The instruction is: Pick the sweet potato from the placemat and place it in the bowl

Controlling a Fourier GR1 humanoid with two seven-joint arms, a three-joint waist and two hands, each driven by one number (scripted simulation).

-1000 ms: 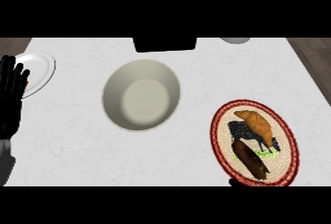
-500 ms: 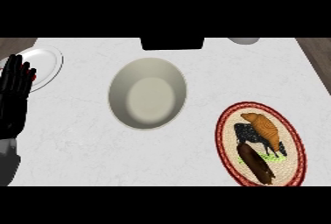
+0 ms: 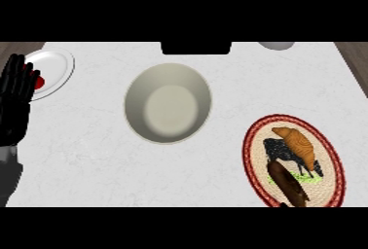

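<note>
The oval woven placemat [image 3: 257,146] with a red rim lies at the right and carries a cow picture. On its upper part rests an orange-brown, tapered croissant [image 3: 296,142]. A darker brown oblong piece [image 3: 288,185] lies just below it; I cannot tell what that piece is. The pale, empty bowl [image 3: 169,103] stands at the counter's middle, left of the mat. My left hand [image 3: 17,99] rests open at the left edge, fingers up, far from the mat. My right hand does not show.
A white plate [image 3: 59,68] with a small red thing [image 3: 39,81] sits at the upper left, partly behind my left hand. At the counter's far edge are a black block [image 3: 195,47] and a grey round object [image 3: 277,44].
The whole scene has slid slightly to the right in the view. A small dark shape at the lower edge below the mat has gone. The left hand stays open.
</note>
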